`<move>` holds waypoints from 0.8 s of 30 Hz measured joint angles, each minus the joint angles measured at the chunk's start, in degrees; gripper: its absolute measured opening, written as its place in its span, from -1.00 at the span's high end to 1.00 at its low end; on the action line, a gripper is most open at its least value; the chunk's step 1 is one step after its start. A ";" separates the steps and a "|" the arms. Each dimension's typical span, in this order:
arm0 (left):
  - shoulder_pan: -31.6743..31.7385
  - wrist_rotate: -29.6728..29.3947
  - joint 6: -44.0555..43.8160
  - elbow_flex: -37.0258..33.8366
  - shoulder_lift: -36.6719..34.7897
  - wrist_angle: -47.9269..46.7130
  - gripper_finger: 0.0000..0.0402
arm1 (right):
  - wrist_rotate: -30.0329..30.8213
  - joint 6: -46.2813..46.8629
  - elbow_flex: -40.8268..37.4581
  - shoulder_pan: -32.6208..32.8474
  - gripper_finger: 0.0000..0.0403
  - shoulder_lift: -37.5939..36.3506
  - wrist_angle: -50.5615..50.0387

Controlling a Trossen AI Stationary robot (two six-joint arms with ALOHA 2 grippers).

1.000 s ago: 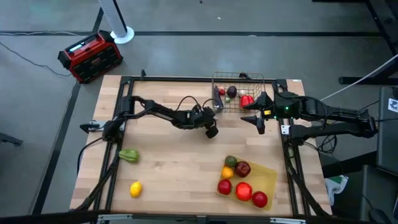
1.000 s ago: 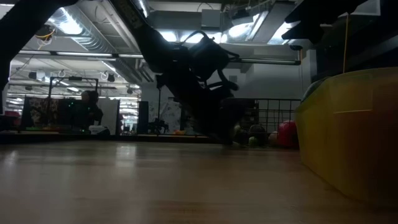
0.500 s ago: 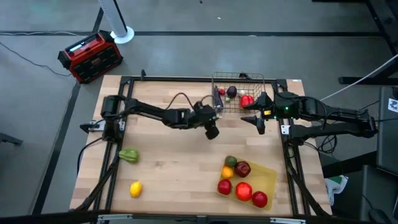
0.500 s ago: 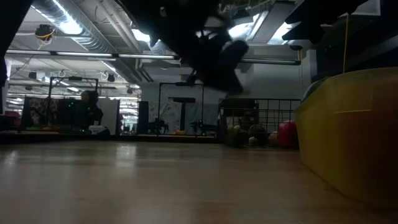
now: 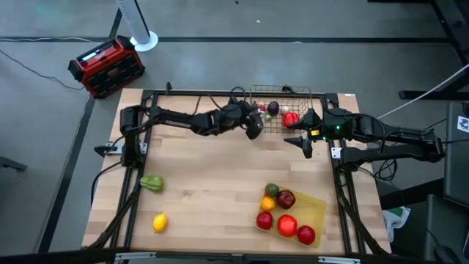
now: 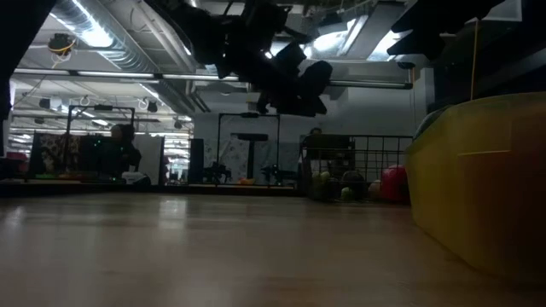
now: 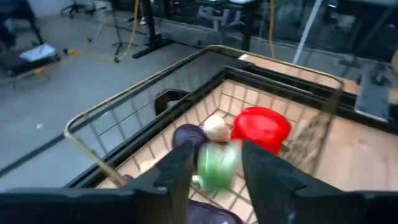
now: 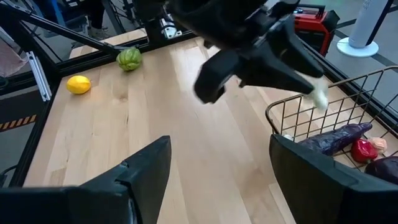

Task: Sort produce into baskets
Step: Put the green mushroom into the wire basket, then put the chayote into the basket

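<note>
Left gripper (image 7: 214,168) hung over wire basket (image 5: 281,110), fingers parted, pale green vegetable (image 7: 216,167) blurred between them, seemingly just let go. Below: red pepper (image 7: 261,127), purple piece. Step judged: drop into basket. Right gripper (image 5: 305,144) waited beside basket, open, empty. Lemon (image 5: 159,222) and green pepper (image 5: 152,182) lay well behind left gripper; next calls for reaching back.

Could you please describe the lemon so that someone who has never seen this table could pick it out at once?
Start from the wooden table and go to its near left corner, far from the wire basket and the yellow tray. The lemon lies there alone. Its only neighbour is a green pepper; the lemon is bright yellow and closer to the edge.
</note>
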 joint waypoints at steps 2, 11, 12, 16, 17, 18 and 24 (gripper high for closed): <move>0.90 0.03 -2.40 0.00 0.00 -0.10 0.23 | 0.00 0.00 0.00 0.00 -0.33 0.00 0.04; 2.55 1.75 -1.36 -0.04 -2.99 -2.20 -0.07 | 0.00 -2.08 -0.07 0.00 -0.33 -3.31 -0.46; 2.51 1.77 0.26 -0.04 -4.52 -3.51 -0.07 | 0.00 -2.68 -0.07 0.00 -0.33 -4.60 -0.42; 1.39 1.75 2.24 -0.03 -12.38 -16.30 -0.03 | 0.00 -4.58 -0.04 0.02 -0.33 -10.01 -3.48; 0.80 1.77 2.10 -0.03 -14.51 -20.13 -0.01 | 0.00 -4.68 -0.09 0.03 -0.33 -11.22 -4.75; 0.21 1.82 1.35 -0.02 -16.78 -23.44 0.00 | 0.00 -4.65 -0.48 0.04 -0.33 -12.38 -5.23; -4.95 3.42 -7.15 -0.02 -28.74 -46.25 0.03 | -0.62 -2.12 -9.09 0.04 -0.33 -20.62 -2.62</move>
